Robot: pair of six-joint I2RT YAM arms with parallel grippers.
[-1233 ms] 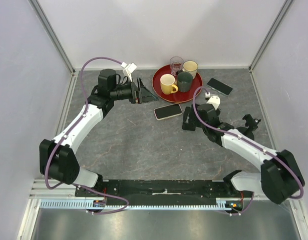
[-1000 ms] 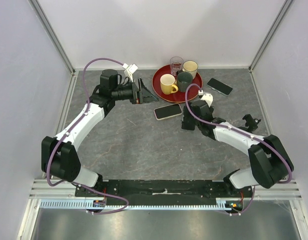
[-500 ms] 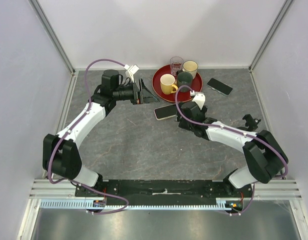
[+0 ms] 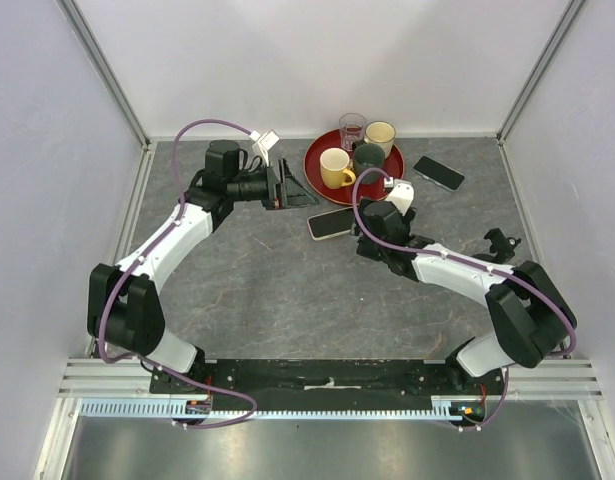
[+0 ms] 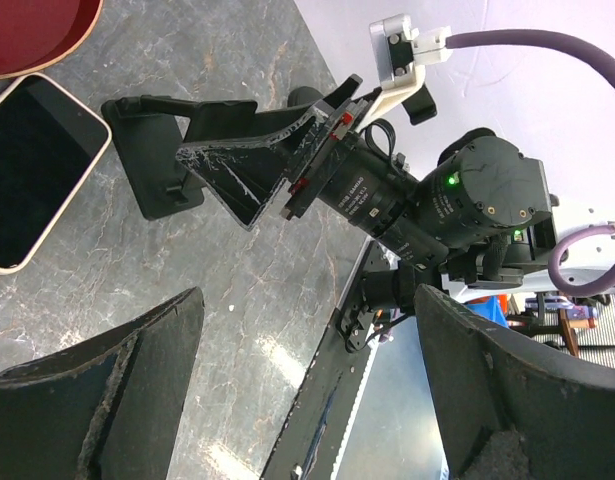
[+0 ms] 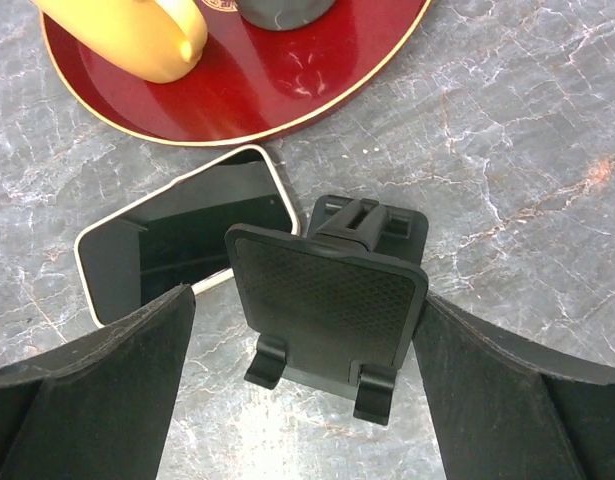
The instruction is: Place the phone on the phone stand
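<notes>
The phone (image 4: 335,222) lies flat on the bench (image 4: 287,290), just left of the stand (image 6: 327,300), with its long axis running roughly left to right. The right pincer (image 4: 369,240) hangs wide open and empty over the stand and is the nearer one. The left pincer (image 4: 292,187), also open and empty, is farther left.
</notes>
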